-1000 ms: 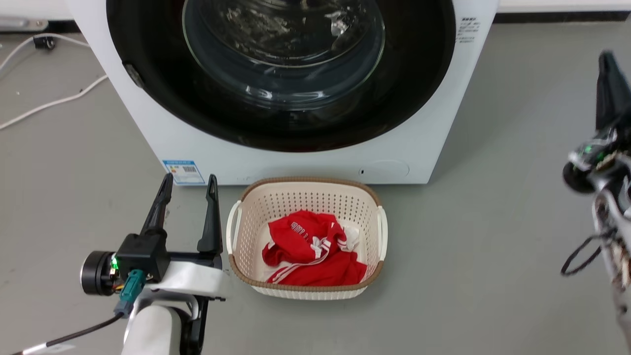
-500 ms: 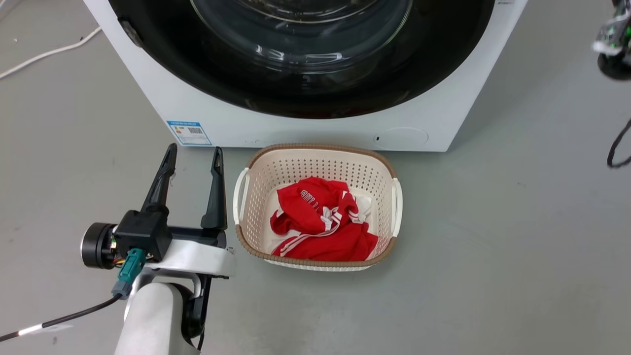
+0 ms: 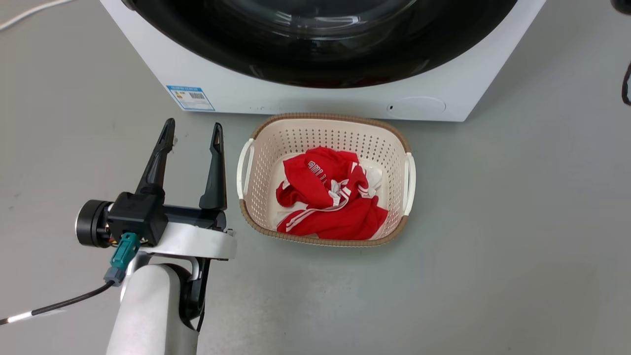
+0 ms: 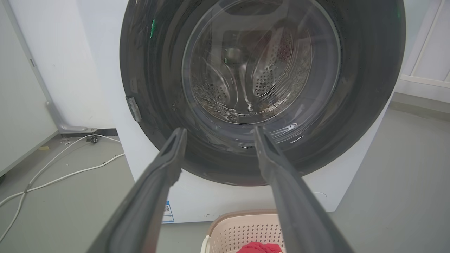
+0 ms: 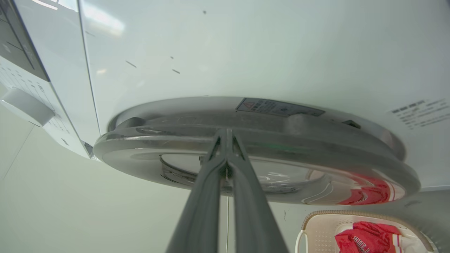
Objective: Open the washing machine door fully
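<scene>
Head view: upper part of the washing machine door [image 3: 315, 74] is cut off by the top edge. Print on the blue label sticker [image 3: 190, 97] is too small to be read. Left wrist view: the basket [image 4: 242, 230] is cropped at the bottom edge. Contact between the right gripper [image 5: 226, 133] and the door rim could not be determined.

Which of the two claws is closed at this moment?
The right claw: its two fingers are pressed together, pointing at the rim of the washing machine door. The left claw has its fingers spread apart, beside the basket.
</scene>
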### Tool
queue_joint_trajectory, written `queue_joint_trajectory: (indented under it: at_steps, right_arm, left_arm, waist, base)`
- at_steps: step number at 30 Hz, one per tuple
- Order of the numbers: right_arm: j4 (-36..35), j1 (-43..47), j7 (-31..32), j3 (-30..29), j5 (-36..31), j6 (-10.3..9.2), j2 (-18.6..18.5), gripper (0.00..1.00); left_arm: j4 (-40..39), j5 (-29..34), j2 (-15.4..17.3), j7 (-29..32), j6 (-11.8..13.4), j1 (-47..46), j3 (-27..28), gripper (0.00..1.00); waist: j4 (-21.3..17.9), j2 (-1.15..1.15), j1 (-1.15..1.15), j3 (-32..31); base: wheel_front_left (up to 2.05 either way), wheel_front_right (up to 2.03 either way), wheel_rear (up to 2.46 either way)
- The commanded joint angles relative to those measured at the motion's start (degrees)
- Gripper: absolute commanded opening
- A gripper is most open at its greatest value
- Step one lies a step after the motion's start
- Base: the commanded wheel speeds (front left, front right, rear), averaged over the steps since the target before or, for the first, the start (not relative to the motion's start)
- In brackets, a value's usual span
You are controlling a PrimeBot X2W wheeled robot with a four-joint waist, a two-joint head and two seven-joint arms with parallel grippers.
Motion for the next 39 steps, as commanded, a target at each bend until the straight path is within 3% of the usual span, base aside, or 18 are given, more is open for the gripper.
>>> queue_joint_trajectory:
  at_steps: [1,23,39]
  right_arm:
    - [0.9,-1.4,-0.1,0.5,-0.8,-0.01,0.6,0.0]
    - [4.6,-6.6,2.5,2.0,-1.8,0.0,4.3,0.0]
    - [2.1,-4.6,14.7,-0.3,2.3,0.0,4.9,0.0]
  left_arm:
    - [-0.3,0.0,0.0,-0.2,-0.1,-0.9,0.0,1.0]
    - [-0.7,0.5,-0.1,-0.2,-0.7,-3.7,-0.6,1.0]
    - [-0.2,0.9,-0.1,-0.2,-0.7,-3.6,-0.2,1.0]
  waist:
    - [0.1,0.0,-0.01,0.9]
    - [0.2,0.0,-0.01,5.6]
    - [-0.5,0.0,-0.01,5.1]
  base:
    - [0.0,0.0,0.0]
    - [0.0,0.0,0.0]
    - [0.0,0.0,0.0]
